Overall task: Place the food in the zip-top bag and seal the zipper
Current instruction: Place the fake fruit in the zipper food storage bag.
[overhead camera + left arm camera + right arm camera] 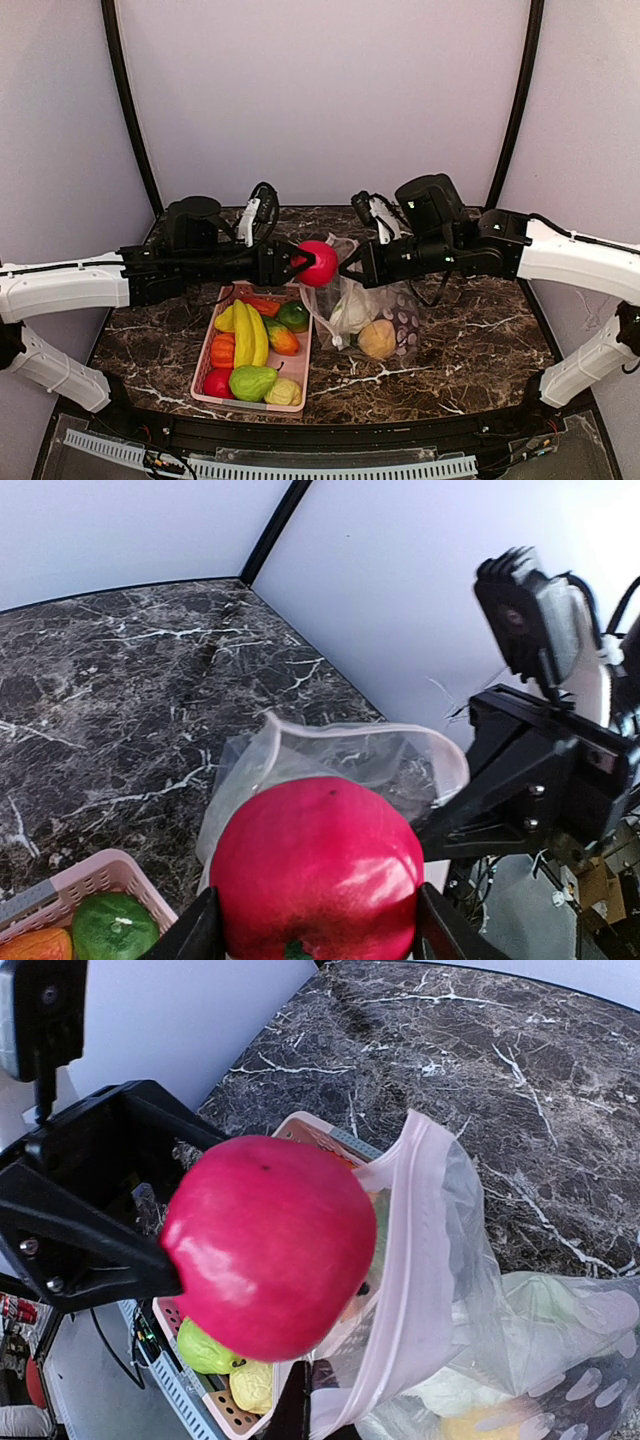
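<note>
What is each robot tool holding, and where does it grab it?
The left tool grips the round red plastic fruit by its sides. The right tool pinches the clear dotted plastic bag at its pale pink mouth edge.

The basket (203, 368) sits on the tabletop (470, 350), just left of the zip-top bag (405, 322) (side by side). Both have food (250, 335) in them. The round fruit (320, 262) is up in the left hand (312, 264), above the basket's far end, beside the bag's mouth.

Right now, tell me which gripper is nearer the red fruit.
Left gripper: jaws clamped on the red fruit. Right gripper: just right of it, shut on the zip-top bag.
</note>
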{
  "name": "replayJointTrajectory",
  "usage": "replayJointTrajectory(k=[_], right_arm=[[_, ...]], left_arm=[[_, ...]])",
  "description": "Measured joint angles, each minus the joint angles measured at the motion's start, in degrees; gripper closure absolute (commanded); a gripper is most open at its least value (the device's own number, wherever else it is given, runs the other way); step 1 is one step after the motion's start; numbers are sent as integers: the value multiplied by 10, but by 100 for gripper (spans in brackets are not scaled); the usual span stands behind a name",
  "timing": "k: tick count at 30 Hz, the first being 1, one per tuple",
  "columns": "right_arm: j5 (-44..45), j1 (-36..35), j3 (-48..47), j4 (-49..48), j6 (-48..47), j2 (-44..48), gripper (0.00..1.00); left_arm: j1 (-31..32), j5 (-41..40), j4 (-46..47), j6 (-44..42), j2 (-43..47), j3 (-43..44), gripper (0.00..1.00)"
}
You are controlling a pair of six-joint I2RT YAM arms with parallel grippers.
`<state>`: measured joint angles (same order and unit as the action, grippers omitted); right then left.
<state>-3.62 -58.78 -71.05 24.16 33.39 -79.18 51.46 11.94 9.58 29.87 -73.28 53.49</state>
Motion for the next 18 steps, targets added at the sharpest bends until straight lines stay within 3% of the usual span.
replayJointTrajectory(k=[7,18], right_arm=[[0,-12,-6,-3,-5,3,100],[-3,-17,-16,-8,-8,-1,100]], left_arm=[[7,-42,-38,-18,-16,0,42],[18,-40,-34,-17,-47,14,42]])
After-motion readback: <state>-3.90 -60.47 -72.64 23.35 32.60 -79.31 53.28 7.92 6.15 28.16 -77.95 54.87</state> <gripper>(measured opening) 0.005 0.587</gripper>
